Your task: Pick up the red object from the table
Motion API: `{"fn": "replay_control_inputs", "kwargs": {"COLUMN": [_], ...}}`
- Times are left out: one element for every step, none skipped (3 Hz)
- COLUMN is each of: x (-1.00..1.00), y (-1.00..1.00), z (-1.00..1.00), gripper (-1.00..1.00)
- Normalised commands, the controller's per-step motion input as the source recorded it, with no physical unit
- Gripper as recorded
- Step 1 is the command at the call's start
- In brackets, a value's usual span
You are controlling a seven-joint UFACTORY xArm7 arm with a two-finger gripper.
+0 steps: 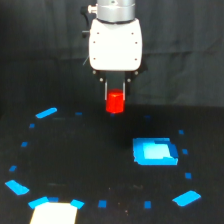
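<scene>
Black table (90, 160) with blue marks, end effector (115, 95) above, fingers clamped around the red object (115, 102).

We see a matt black worktop (90, 150) with bright blue tape marks (46, 113) that look smooth. The red block (115, 102) looks like glossy plastic. The gripper (115, 97) has a smooth white plastic shell under a shiny metal collar (115, 10)

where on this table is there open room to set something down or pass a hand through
The widest bare stretch of the table lies in the middle, bordered by the blue strip, the large blue patch and the front row of blue marks. Under the gripper, holding the red object, the table is mostly bare too.
</scene>
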Motion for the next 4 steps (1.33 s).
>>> {"fn": "replay_control_inputs", "kwargs": {"x": [0.3, -0.25, -0.05, -0.11], "y": [-0.07, 0.26, -0.34, -0.24], "z": [0.26, 0.02, 0.99, 0.46], "gripper": [-1.0, -1.0, -1.0, -0.96]}}
